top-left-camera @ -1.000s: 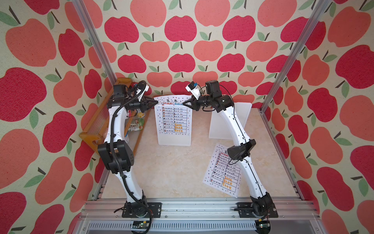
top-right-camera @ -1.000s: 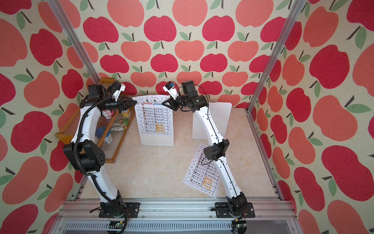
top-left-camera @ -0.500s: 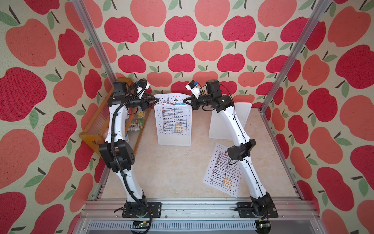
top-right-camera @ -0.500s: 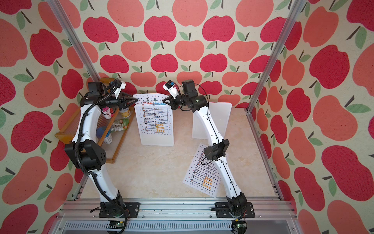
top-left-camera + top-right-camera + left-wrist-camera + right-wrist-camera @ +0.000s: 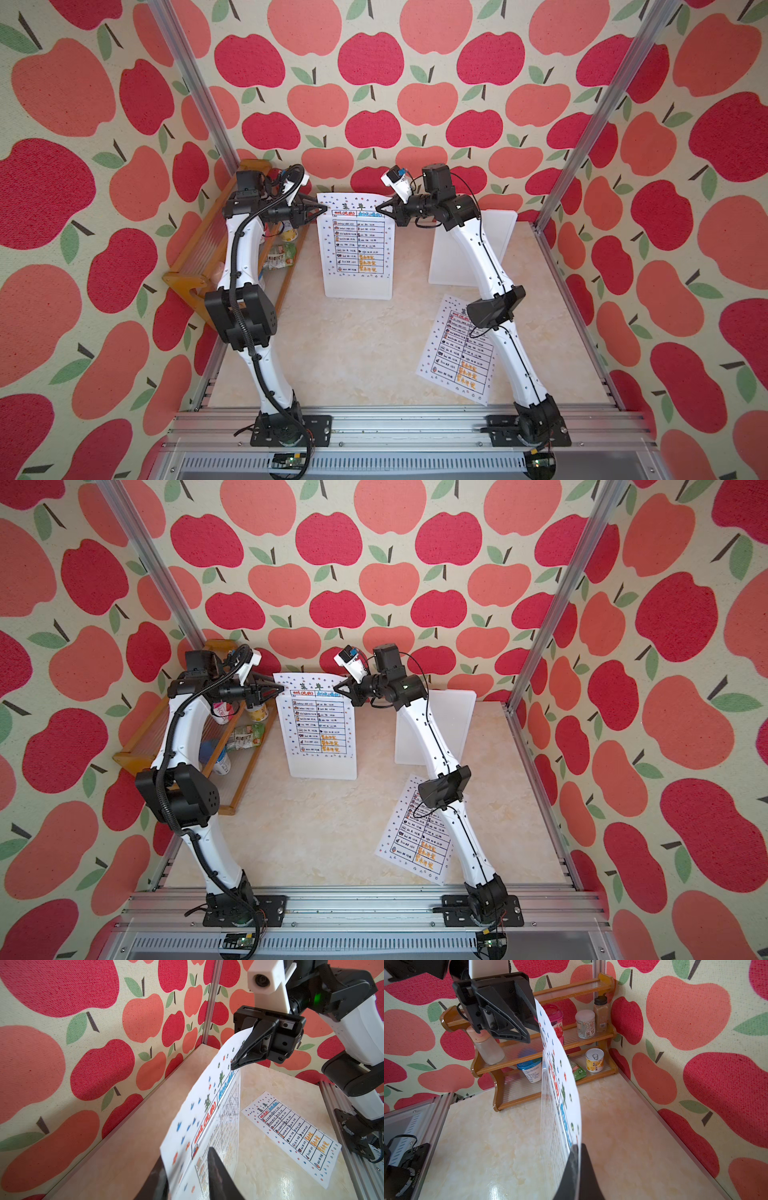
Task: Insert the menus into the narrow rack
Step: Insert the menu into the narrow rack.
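One menu [image 5: 359, 241] [image 5: 318, 721] stands upright in the clear narrow rack [image 5: 358, 293] [image 5: 323, 773] at the back middle, its top strip bowed above the rack's edge. My right gripper [image 5: 377, 206] [image 5: 577, 1146] is shut on the sheet's top right corner. My left gripper [image 5: 326, 206] [image 5: 185, 1157] straddles the top left corner, open, with the paper [image 5: 207, 1095] between its fingers. The other menu [image 5: 457, 353] [image 5: 415, 837] [image 5: 291, 1132] lies flat on the table at the front right, partly under the right arm.
A wooden shelf [image 5: 195, 266] [image 5: 550, 1047] with bottles, cups and a can stands along the left wall, just behind the left arm. A second clear stand [image 5: 498, 232] [image 5: 461, 725] is at the back right, behind the right arm. Walls close in on three sides.
My right gripper has closed on the menu's top right corner. The left gripper's jaws have parted round the top left corner. The sheet stays in the rack.
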Available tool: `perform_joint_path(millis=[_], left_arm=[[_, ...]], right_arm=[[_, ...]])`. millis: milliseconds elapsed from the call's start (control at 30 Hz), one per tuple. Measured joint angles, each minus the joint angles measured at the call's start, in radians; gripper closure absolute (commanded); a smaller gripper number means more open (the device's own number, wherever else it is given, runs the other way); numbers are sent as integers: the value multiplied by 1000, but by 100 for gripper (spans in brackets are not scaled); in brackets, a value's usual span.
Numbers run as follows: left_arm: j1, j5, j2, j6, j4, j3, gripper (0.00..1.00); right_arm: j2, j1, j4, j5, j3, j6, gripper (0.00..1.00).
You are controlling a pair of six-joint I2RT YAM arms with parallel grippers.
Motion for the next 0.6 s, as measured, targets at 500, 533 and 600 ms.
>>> perform_joint_path(millis=[500, 533, 600], left_arm=[[9, -1, -6, 3, 11, -76, 66], [9, -1, -8, 3, 13, -79, 66], [9, -1, -12, 3, 14, -80, 66]], right_arm=[[0, 2, -18, 0, 2, -18, 96], [0, 3, -24, 0, 4, -20, 95], [0, 5, -32, 3, 6, -23, 90]])
